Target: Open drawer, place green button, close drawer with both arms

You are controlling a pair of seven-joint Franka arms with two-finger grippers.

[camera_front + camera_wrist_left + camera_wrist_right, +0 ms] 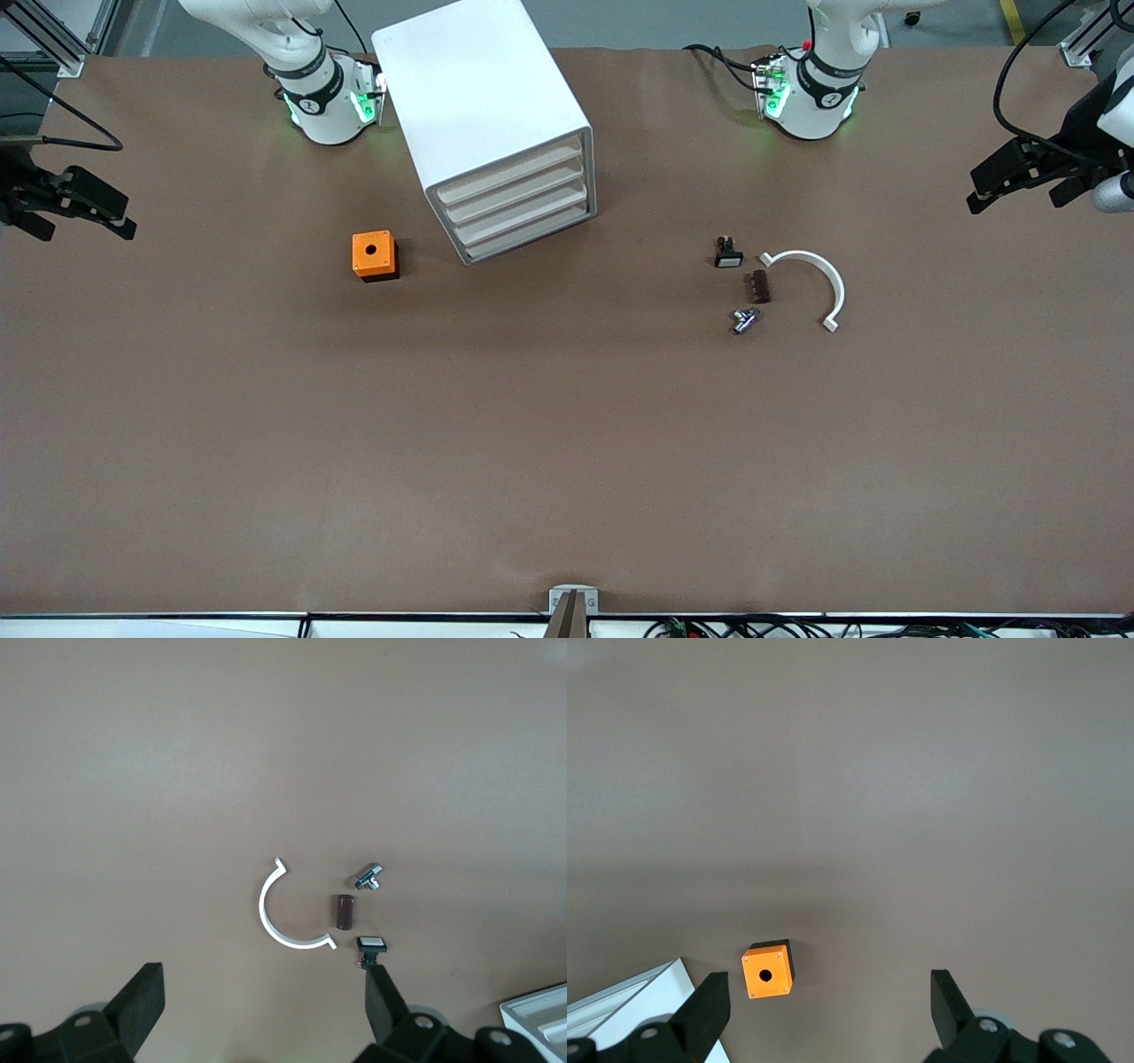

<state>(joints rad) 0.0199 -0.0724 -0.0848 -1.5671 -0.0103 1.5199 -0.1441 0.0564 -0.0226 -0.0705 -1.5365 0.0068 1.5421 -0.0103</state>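
Note:
A white cabinet point(483, 106) stands at the back of the table between the arm bases, its stacked drawers point(518, 202) all shut. The button point(744, 320) point(368, 877) is a small silvery, bluish piece lying on its side nearer the camera, toward the left arm's end; its cap colour does not show. My left gripper point(1019, 190) point(263, 979) hangs open and empty over the table's end at the left arm's side. My right gripper point(84, 226) point(828, 983) hangs open and empty over the right arm's end.
An orange cube with a hole point(375, 255) point(767, 971) sits beside the cabinet toward the right arm's end. Around the silvery piece lie a black white-capped switch point(728, 254) point(372, 945), a brown cylinder point(759, 286) point(345, 912) and a white arc point(819, 275) point(268, 923).

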